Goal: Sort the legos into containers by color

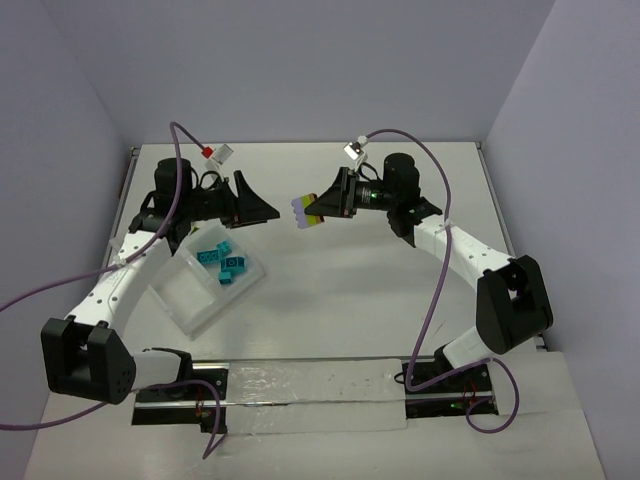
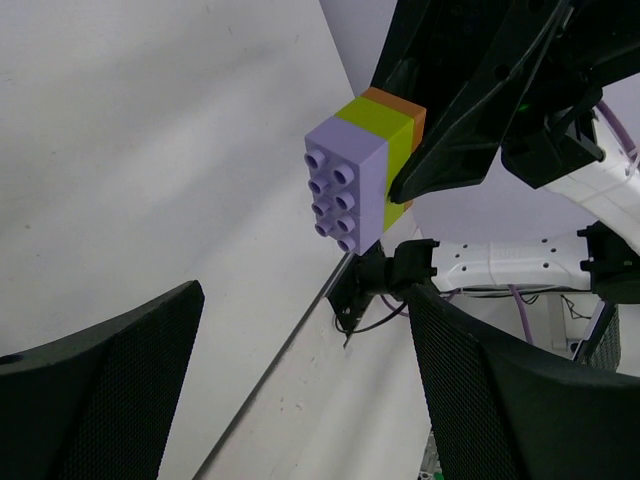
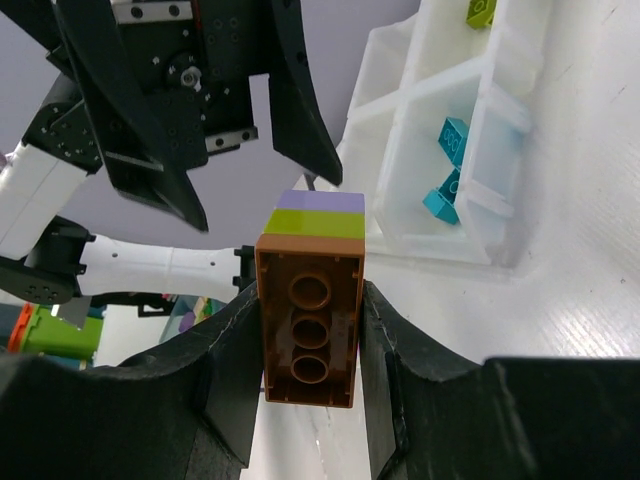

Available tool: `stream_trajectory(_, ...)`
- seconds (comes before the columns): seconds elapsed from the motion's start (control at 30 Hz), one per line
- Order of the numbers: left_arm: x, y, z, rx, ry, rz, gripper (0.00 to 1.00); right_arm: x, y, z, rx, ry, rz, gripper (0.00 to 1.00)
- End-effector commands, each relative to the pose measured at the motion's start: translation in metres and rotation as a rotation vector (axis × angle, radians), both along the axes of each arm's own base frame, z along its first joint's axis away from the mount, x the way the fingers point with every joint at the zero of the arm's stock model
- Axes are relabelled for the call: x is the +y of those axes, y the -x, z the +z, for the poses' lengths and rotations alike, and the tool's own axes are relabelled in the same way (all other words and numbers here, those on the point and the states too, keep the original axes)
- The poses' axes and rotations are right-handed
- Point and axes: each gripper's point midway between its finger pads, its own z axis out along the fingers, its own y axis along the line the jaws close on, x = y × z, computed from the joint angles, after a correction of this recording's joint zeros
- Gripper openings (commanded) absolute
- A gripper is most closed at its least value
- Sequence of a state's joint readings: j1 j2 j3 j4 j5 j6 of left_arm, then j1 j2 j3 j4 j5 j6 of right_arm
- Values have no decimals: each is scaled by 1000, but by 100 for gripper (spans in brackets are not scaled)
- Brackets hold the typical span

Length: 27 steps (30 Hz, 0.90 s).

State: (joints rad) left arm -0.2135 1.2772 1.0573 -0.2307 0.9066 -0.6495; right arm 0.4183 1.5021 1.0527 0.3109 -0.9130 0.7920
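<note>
A stack of three legos (image 1: 308, 212), orange, lime green and purple, hangs above the table's middle, and my right gripper (image 1: 324, 205) is shut on its orange end. In the right wrist view the orange brick's hollow underside (image 3: 310, 310) sits between my fingers (image 3: 225, 370). My left gripper (image 1: 258, 208) is open just left of the stack and faces its purple studs (image 2: 348, 185) without touching them. Its jaws (image 2: 305, 390) are wide apart and hold nothing. The clear tray of containers (image 1: 190, 295) lies at the left, with several teal legos (image 1: 225, 263) in one compartment.
In the right wrist view a lime brick (image 3: 480, 10) lies in another compartment of the tray (image 3: 400, 150), beside the teal ones (image 3: 450, 140). A clear plastic strip (image 1: 310, 390) runs along the near edge between the arm bases. Walls enclose the table.
</note>
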Motion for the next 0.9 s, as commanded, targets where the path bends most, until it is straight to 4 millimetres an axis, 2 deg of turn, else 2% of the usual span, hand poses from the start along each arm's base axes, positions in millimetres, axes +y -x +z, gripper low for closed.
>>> stream_trajectory(0.0, 9, -6, 25, -51, 71, -12, 91, -1, 2, 11, -61, -7, 16, 0)
stream_trajectory(0.27, 14, -15, 30, -70, 124, 17, 92, -1, 5, 6, -71, 23, 18, 0)
stream_trajectory(0.47, 12, -11, 30, -35, 240, -1, 93, 7, 16, 6, -57, 7, 81, 0)
stream_trajectory(0.7, 13, -19, 26, -28, 227, 11, 93, 6, 18, 0, -50, 11, 82, 0)
stream_trajectory(0.87, 15, -24, 27, -83, 176, 9, 94, 10, 20, 1, -23, -27, 89, 0)
